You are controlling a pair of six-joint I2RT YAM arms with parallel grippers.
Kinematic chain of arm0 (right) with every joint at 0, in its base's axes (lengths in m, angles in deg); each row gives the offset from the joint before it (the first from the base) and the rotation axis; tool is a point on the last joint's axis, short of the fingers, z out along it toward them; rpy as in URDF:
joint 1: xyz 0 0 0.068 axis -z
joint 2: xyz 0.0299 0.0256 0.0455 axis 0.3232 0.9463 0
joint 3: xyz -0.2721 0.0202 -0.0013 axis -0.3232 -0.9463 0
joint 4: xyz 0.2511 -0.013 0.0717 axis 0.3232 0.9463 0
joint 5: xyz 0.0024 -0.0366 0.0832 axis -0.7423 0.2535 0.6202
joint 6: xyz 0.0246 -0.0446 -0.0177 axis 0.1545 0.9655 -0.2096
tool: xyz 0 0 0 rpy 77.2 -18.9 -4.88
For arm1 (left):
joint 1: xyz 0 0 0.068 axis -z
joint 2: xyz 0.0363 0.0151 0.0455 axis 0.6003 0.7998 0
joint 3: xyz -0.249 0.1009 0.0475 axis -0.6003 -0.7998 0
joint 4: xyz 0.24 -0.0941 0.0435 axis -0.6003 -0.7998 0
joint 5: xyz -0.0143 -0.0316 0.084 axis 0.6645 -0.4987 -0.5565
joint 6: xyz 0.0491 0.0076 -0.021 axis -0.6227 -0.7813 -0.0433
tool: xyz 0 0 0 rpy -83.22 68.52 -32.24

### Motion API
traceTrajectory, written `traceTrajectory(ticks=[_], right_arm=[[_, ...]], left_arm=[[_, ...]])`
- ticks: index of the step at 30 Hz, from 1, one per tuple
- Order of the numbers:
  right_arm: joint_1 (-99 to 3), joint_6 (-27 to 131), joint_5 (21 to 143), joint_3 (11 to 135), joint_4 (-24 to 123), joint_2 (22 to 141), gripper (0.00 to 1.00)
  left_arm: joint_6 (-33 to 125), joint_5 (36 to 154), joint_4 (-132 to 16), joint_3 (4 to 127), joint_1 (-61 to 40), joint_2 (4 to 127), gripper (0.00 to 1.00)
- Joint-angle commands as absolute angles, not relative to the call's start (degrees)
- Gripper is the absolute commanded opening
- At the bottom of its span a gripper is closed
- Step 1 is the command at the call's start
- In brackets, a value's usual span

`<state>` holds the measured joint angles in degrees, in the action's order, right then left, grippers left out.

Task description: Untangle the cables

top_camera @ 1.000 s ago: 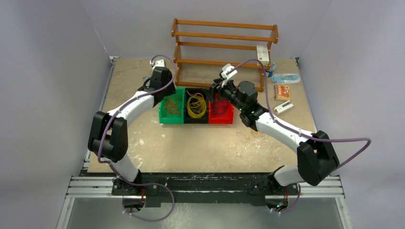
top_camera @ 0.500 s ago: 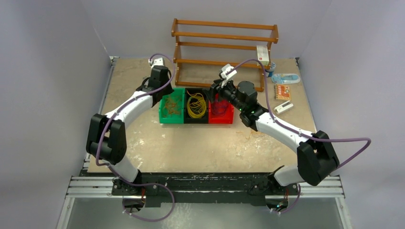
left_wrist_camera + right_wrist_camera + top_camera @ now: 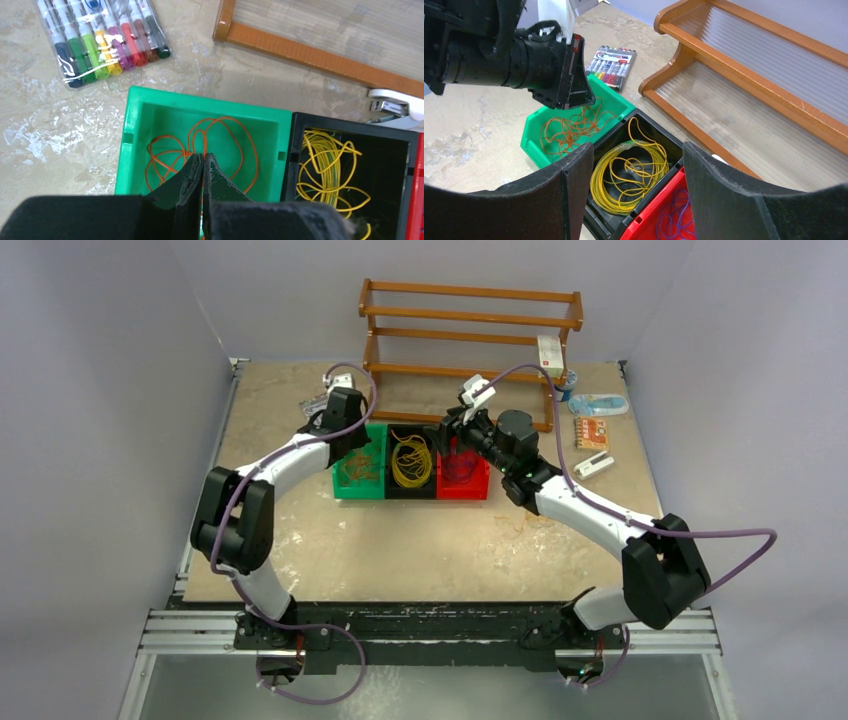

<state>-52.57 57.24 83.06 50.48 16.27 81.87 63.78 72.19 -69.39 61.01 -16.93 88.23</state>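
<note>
The cables lie sorted in three bins side by side. Orange cables (image 3: 165,155) fill the green bin (image 3: 200,97), yellow cables (image 3: 629,175) coil in the black bin (image 3: 350,125), and purple cables (image 3: 674,215) rest in the red bin (image 3: 465,490). My left gripper (image 3: 203,156) hangs over the green bin with its jaws pressed together. Thin orange loops converge at its tips, and an orange strand shows in the slit between the fingers. My right gripper (image 3: 636,150) hovers open above the black and red bins, holding nothing.
A clear pack of coloured markers (image 3: 102,42) lies on the table behind the green bin. A wooden rack (image 3: 470,340) stands at the back. A white stapler-like thing (image 3: 397,102) sits behind the black bin. Small packets (image 3: 591,432) lie at the right.
My left gripper has closed from half open to shut, and it has come down a little, over the green bin. The right arm has not moved.
</note>
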Motion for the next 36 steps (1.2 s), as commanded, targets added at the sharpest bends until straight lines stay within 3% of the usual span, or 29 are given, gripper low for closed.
traceTrajectory(ticks=[1, 13, 20, 24, 36], right_arm=[[-52.4, 57.3, 84.3, 50.7, 14.5, 81.1, 0.68], [-52.4, 57.2, 84.8, 51.2, 15.4, 80.6, 0.67], [-52.4, 56.8, 82.7, 50.3, 14.7, 78.6, 0.68], [-52.4, 56.5, 81.5, 50.0, 14.2, 77.5, 0.69], [-52.4, 53.2, 67.8, 48.3, 15.8, 74.0, 0.7]], left_arm=[[64.5, 71.4, -65.9, 59.6, -16.4, 89.0, 0.0], [65.0, 71.1, -64.4, 58.1, -16.3, 90.4, 0.0], [64.7, 69.7, -64.5, 58.4, -16.3, 84.6, 0.19], [64.5, 69.3, -65.4, 58.8, -16.3, 81.9, 0.25], [64.6, 68.5, -63.7, 57.0, -16.4, 75.9, 0.31]])
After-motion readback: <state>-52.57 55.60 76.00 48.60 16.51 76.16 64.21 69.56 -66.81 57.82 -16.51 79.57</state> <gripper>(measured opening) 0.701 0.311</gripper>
